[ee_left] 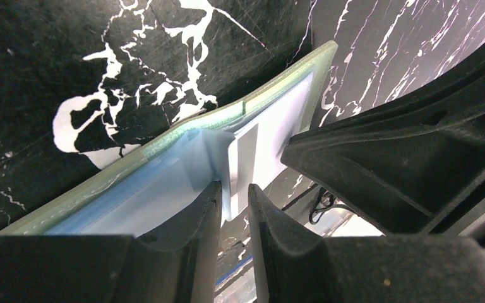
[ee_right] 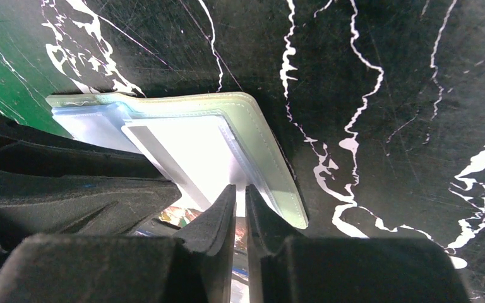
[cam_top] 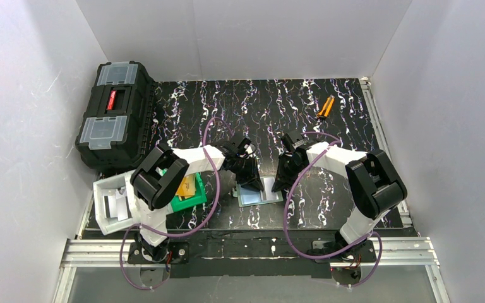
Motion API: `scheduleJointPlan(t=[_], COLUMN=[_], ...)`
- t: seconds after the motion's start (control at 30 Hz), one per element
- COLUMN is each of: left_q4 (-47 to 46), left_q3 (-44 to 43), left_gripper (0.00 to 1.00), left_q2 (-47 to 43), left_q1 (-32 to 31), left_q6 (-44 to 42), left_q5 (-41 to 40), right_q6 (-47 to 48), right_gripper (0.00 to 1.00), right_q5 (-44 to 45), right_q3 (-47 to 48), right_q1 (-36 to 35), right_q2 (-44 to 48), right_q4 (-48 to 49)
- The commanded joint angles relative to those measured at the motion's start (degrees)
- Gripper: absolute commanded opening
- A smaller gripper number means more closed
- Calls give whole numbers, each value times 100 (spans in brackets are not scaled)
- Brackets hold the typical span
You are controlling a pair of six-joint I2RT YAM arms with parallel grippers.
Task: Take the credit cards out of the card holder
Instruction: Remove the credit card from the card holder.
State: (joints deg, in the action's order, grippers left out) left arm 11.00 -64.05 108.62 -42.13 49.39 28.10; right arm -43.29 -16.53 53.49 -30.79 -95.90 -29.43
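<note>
**Marbled mat (cam_top: 341, 145), and a light, slippery pull in prospect**

White walls (cam_top: 240, 38) closed in the black, white-veined surface. Well off to the outer side of the left gripper (ee_left: 235, 189) sat a black toolbox (cam_top: 115, 113), then a white bin (cam_top: 104, 189) and a green bin (cam_top: 192, 203).

Between the two grippers the card holder (ee_right: 268, 148) lay open and flat, glossy inside upward. The right gripper (ee_right: 240, 189) had its fingers drawn almost together over the near edge of one panel, with a pale sliver in the slit, and it looked clamped on that edge. The left gripper sat at the fold, its fingers a narrow gap apart. Whether they actually bit on anything could not be told.

A pale credit card (ee_right: 189, 148) with a grey stripe lay in that panel, its striped end nearest the left fingertips.

Judged from this, the card would be thin, stiff, very light and slick, while the holder was soft and light enough to ride along with it. The exposed striped edge looked the best place to pinch, drawing flat along the pocket while the other side stayed pinned.
</note>
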Motion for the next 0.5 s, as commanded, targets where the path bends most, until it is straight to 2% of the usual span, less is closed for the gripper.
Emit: scheduleJointPlan(t=[0.0, 0.33, 0.47], left_q4=[-167, -354, -405], left_q3=[171, 307, 349], left_gripper=[19, 0, 0], left_q2=[116, 65, -20], left_q1=[10, 7, 35], left_q6=[106, 248, 282], left_q5=[142, 232, 235], right_q6=[19, 7, 5], right_gripper=[17, 14, 13], right_q5=[37, 140, 246], right_q3=[-125, -128, -124], right_q1=[-41, -36, -33], right_q2=[-95, -190, -201], right_q4=[119, 73, 12])
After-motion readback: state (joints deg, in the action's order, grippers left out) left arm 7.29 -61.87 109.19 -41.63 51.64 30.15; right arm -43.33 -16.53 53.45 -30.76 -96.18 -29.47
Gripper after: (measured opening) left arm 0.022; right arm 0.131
